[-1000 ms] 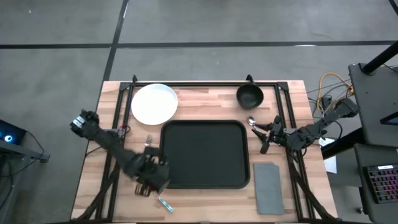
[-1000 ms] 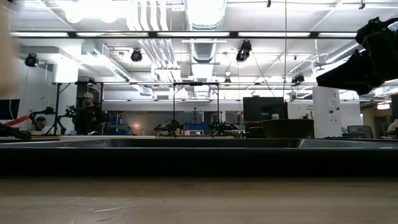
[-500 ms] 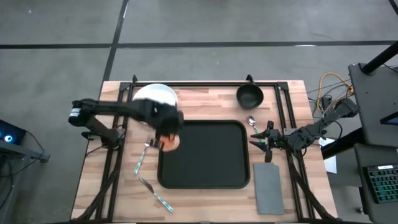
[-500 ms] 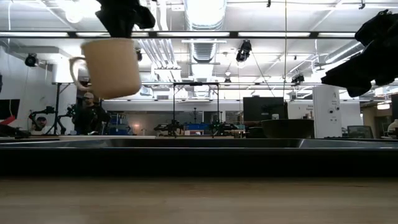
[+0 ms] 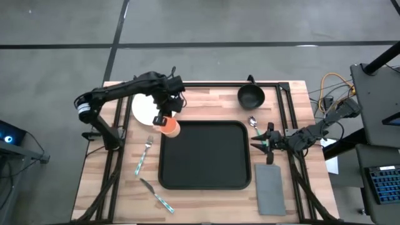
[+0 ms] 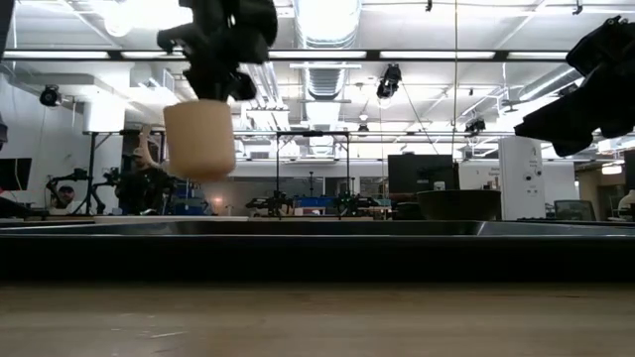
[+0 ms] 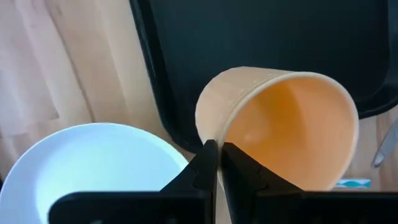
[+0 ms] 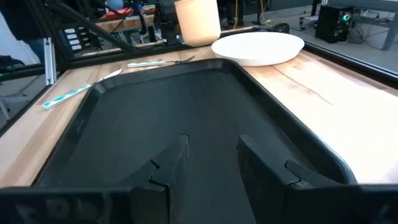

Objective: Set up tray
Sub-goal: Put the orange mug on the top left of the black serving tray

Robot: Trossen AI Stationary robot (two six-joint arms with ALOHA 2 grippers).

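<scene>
A beige cup [image 5: 170, 128] hangs from my left gripper [image 5: 165, 117] above the far left corner of the black tray [image 5: 205, 181]. In the low view the cup [image 6: 199, 139] is well above the table. The white plate [image 5: 142, 109] lies on the table just beyond, partly under my left arm. My right gripper [image 5: 262, 143] is open and empty at the tray's right rim, pointing across the tray [image 8: 155, 112]. My left gripper pinches the cup's wall at the rim [image 7: 219, 135]. One finger [image 7: 239, 168] is inside the cup and the other [image 7: 200, 171] outside. The fingers come from above, pointing down. The cup hangs below them, mouth up, a little tilted, clear of tray and table.
A black bowl [image 5: 251, 95] stands at the far right and a spoon [image 5: 253, 122] lies beside the tray's far right corner. A grey napkin [image 5: 270, 189] lies to the right of the tray. A fork [image 5: 144, 154] and a knife [image 5: 156, 195] lie to its left.
My left gripper has swung from the table's near left, beside the tray's near corner, toward the far edge, carrying the cup. The cup's handle showed in the low view half a second ago and still shows now. My right gripper has shifted slightly toward the near edge.
</scene>
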